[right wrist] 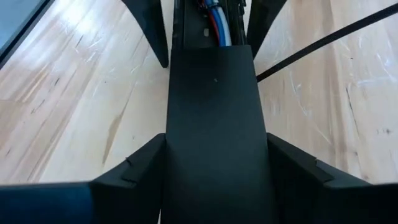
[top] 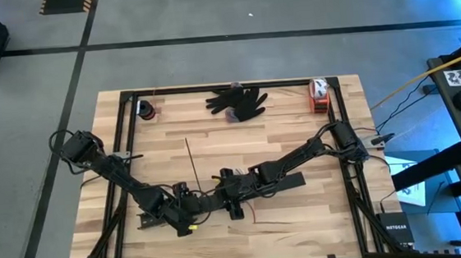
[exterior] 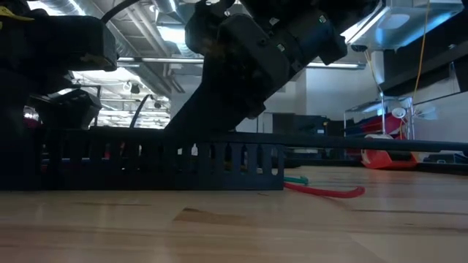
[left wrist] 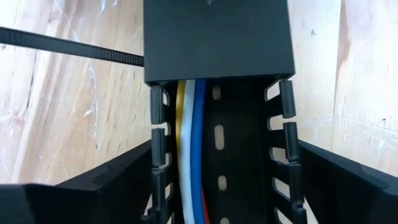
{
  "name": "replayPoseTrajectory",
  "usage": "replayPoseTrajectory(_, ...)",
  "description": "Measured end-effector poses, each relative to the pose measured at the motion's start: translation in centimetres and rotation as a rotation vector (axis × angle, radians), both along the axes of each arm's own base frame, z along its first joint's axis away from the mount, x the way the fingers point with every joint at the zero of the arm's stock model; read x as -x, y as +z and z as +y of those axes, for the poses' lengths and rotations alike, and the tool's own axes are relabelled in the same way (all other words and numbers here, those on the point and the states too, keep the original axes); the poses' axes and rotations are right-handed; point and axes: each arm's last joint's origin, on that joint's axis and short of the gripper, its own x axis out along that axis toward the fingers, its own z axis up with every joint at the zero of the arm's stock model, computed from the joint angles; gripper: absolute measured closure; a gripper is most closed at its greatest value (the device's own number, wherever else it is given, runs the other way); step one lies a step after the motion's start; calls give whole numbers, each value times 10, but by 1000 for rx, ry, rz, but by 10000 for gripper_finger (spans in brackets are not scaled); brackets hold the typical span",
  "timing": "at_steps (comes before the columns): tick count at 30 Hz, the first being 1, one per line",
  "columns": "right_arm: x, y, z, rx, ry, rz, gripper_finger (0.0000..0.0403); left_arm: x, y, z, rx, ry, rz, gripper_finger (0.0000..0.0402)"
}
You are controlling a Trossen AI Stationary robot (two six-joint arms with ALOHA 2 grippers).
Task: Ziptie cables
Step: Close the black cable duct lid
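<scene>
A long black comb-slotted bar (top: 288, 180) lies slantwise across the near middle of the table. Its channel (left wrist: 219, 134) holds the cables (left wrist: 191, 143), yellow, white, blue and red. A flat black lid (right wrist: 214, 112) covers part of the bar. The ziptie (top: 191, 158), a thin dark strip, sticks up out of the bar, slanting toward the table's far side. My left gripper (left wrist: 224, 149) is open, one finger at each side of the uncovered stretch; whether they touch, I cannot tell. My right gripper (right wrist: 216, 140) faces it along the bar, shut on the covered stretch. My right gripper has the lid-covered stretch of the bar between its two fingers, one against each long side (right wrist: 166, 146). The fingers slant down from the table's right and lie along the bar. The bar rests on the table (exterior: 168, 172).
A black glove (top: 238, 102), an orange and white object (top: 318, 96) and a small dark roll (top: 145, 111) sit along the far edge. A black rail frame (top: 122, 137) borders the table. A red wire end (exterior: 329, 191) sticks out beside the bar.
</scene>
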Motion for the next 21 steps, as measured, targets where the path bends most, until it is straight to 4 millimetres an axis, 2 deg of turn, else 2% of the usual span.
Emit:
replayPoseTrajectory(10, -4, -1, 2, -37, -16, -43, 185, -4, 1, 1, 3, -23, -22, 173)
replayPoseTrajectory(16, -23, 0, 7, -68, -23, -79, 185, -13, 3, 6, 21, -11, -60, 181)
replayPoseTrajectory(21, -43, 0, 13, -82, -44, -36, 185, -13, 2, 8, 37, -23, -39, 177)
